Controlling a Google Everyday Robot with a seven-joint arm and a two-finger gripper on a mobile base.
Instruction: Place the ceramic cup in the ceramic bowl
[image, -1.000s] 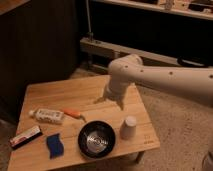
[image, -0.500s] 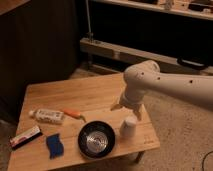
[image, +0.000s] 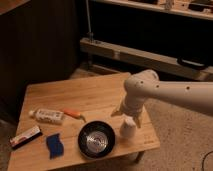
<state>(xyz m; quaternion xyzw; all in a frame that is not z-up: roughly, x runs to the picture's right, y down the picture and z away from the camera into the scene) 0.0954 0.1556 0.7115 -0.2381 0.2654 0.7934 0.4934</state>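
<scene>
Claw (image: 128, 119): low over the bench (image: 90, 95), at its right front part; it is wide open and holds nothing.
Ceramic cup (image: 128, 131): directly under the claw, upright on the bench.
Handling: probably light, stiff, smooth and breakable; best taken from above, across the upper wall.
Ceramic bowl (image: 96, 140): just left of the claw, beside the cup, empty.
White tube (image: 47, 116): far left of the claw.
</scene>
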